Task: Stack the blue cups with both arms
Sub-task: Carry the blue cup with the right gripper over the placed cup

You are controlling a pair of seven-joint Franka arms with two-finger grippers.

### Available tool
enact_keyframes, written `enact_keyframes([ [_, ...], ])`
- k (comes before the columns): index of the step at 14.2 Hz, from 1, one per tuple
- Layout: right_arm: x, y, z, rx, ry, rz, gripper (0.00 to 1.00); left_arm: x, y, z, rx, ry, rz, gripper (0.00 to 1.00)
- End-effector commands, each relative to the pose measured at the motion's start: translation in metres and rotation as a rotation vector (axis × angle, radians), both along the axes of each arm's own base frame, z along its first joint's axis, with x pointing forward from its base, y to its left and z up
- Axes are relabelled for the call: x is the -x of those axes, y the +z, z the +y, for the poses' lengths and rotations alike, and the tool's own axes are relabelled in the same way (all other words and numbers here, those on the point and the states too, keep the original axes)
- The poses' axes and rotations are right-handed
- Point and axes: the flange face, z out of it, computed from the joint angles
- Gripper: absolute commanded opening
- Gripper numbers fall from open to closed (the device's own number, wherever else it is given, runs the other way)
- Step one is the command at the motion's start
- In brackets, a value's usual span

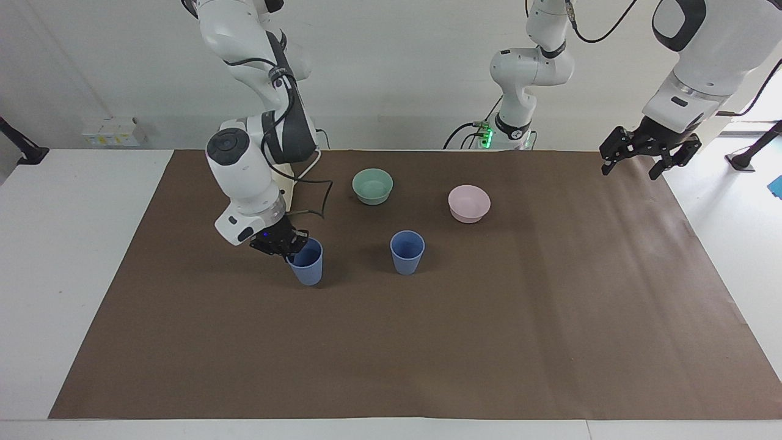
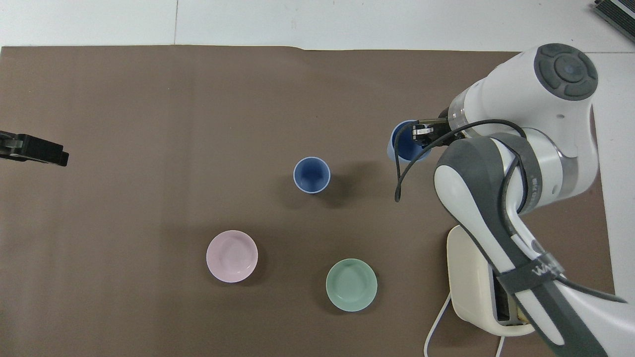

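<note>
My right gripper is shut on the rim of one blue cup. This cup hangs tilted, well above the brown paper, toward the right arm's end of the table. The other blue cup stands upright and alone near the table's middle, beside the held one. My left gripper hangs open and empty over the paper's edge at the left arm's end, where the arm waits.
A green bowl and a pink bowl sit nearer to the robots than the cups. A cream toaster with its cable stands under the right arm. Brown paper covers the table.
</note>
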Motion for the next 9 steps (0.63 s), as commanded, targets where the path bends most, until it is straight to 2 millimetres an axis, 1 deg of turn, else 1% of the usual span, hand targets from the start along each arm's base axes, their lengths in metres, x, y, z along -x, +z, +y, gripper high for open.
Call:
enact_keyframes([
  [1, 0.002, 0.006, 0.038, 0.044, -0.025, -0.014, 0.00, 0.007, 0.001, 0.003, 0.009, -0.003, 0.002, 1.00],
  [2, 0.001, 0.016, 0.056, 0.051, -0.035, -0.043, 0.00, 0.007, 0.002, 0.003, 0.009, -0.003, 0.002, 1.00],
  [3, 0.000, 0.022, 0.073, 0.052, -0.043, -0.048, 0.00, 0.007, 0.001, 0.003, 0.009, -0.002, 0.004, 1.00],
  [4, 0.000, 0.028, 0.084, 0.052, -0.041, -0.046, 0.00, 0.007, 0.001, 0.003, 0.009, -0.001, 0.004, 1.00],
  [6, 0.006, 0.040, 0.118, 0.027, -0.079, -0.057, 0.00, 0.007, 0.001, 0.003, 0.009, -0.003, 0.004, 1.00],
  [8, 0.013, 0.044, 0.138, 0.008, -0.090, -0.058, 0.00, 0.007, 0.001, 0.003, 0.009, -0.003, 0.004, 1.00],
  [9, 0.016, 0.045, 0.144, 0.004, -0.094, -0.057, 0.00, 0.007, 0.001, 0.003, 0.009, -0.002, 0.004, 1.00],
])
